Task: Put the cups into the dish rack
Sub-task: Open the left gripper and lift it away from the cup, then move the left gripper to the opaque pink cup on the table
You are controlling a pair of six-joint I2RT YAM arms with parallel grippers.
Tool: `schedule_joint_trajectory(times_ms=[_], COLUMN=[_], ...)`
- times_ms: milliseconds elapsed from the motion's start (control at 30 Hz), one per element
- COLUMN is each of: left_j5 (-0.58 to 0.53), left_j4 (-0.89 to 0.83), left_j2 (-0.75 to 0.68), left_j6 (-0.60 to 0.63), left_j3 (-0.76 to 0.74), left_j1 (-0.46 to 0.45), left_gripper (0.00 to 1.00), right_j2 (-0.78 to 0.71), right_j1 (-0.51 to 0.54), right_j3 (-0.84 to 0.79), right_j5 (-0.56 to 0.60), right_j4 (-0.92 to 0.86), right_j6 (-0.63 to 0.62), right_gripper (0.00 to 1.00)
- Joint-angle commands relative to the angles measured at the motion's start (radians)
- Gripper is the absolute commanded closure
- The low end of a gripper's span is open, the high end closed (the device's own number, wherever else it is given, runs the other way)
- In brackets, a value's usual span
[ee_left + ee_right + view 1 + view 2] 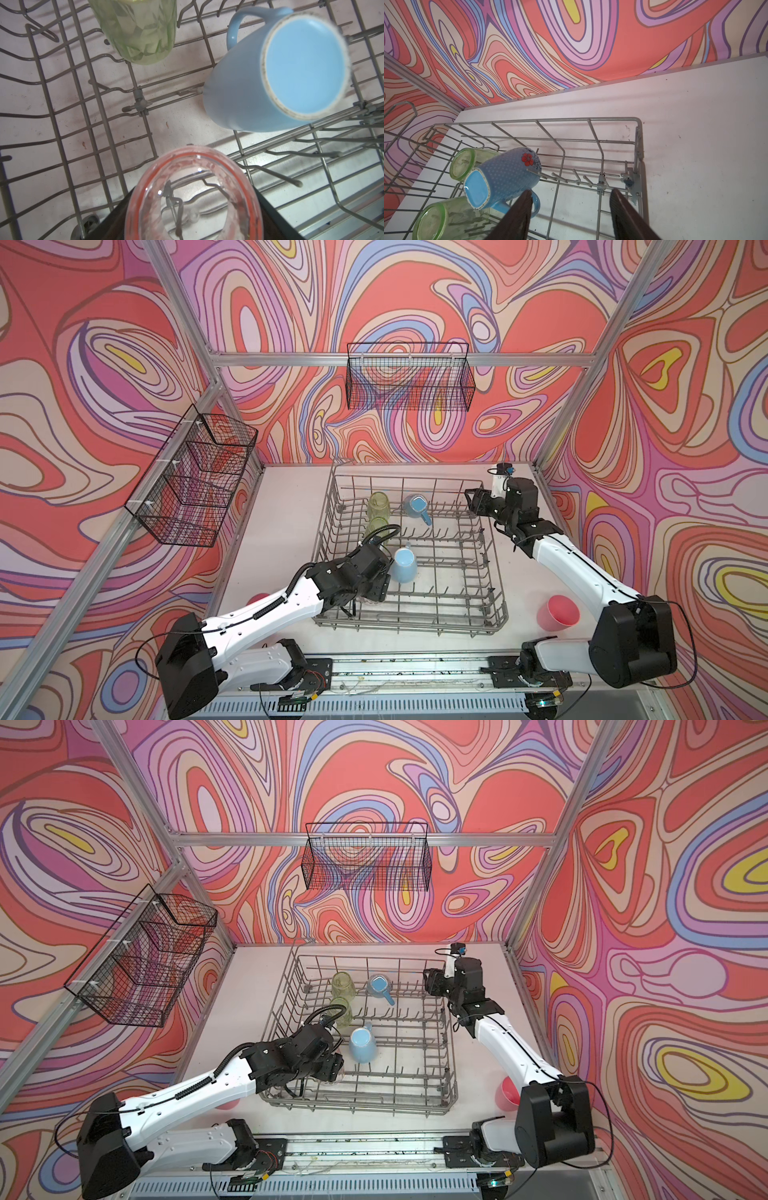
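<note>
Tumbler [193,187], translucent pink, pinched in the left hand [374,591], points down into the grey wire dish rack [415,624] at its near-left corner; the right hand [571,192] is spread, empty.

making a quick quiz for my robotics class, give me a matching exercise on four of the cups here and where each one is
Things:
1. translucent pink tumbler
2. plain blue mug
3. flowered blue mug
4. opaque pink cup

Places:
a. on the table, outside the dish rack
b. held in the left gripper
c. far end of the dish rack, beside a green tumbler
d. near the middle of the dish rack, close to the left gripper

Pairs: 1-b, 2-d, 3-c, 4-a
</note>
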Motion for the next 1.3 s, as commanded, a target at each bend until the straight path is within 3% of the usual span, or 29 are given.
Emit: schedule_joint_trajectory(times_ms=[0,367,733,1267], left_j5=[-0.013,-0.015,-0.012,-0.096], left_j4=[-0.012,-0.063,-0.064,-0.162], left_j2=[-0.038,-0.044,0.003,0.071], left_j6=[-0.014,0.008,0.002,-0.002], left_j3=[-0.012,-0.003,-0.025,0.045], left_j1=[-0.007,-0.008,-0.010,-0.028], left_gripper=[0.45,0.27,0.22,0.13], right_j2=[0.004,-0.002,-0.005,-0.005], right_j1=[0.010,0.020,0.023,0.030], right_j3=[0.008,0.011,0.010,0.007], right_j5=[0.001,0.007,0.012,0.022], right_j4=[-0.005,-0.009,-0.012,-0.009], right_j6=[-0.017,-0.029,-0.033,-0.045], right_gripper=[0.38,0.37,0.37,0.35])
